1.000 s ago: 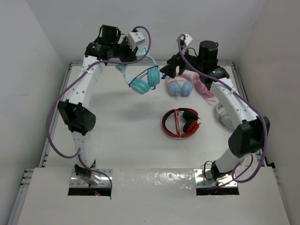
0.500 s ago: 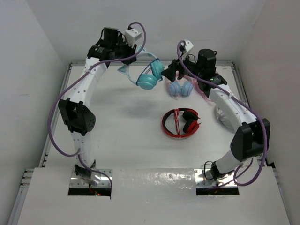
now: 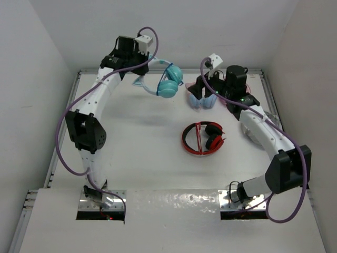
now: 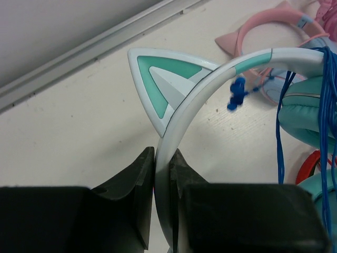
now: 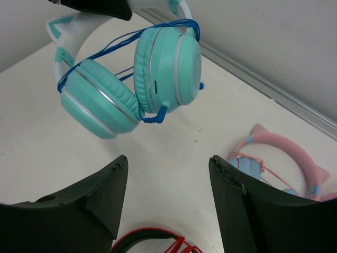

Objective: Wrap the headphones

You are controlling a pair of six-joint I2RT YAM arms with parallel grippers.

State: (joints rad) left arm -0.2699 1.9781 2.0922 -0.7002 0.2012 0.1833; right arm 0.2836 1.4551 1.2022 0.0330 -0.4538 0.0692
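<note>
The left jaws hold the teal headphones (image 3: 169,81) by their pale headband, raised over the far tabletop (image 3: 137,142). The right jaws hover high above the tabletop, to one side of a pink-and-blue pair (image 3: 201,101), and a red pair (image 3: 202,138) lies mid-tabletop.

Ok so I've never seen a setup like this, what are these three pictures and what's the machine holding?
These are two robot arms bolted at the near edge of a white table. The wide picture looks down from above and behind them; the other two come from cameras on each wrist, so the black jaws show at the bottom. The left arm has its jaws shut on the pale headband of the teal cat-ear headphones, holding them up, with a blue cable looped around them. The right arm faces them with jaws open and empty. On the table lie a red pair and a pink pair with blue cups.
</note>
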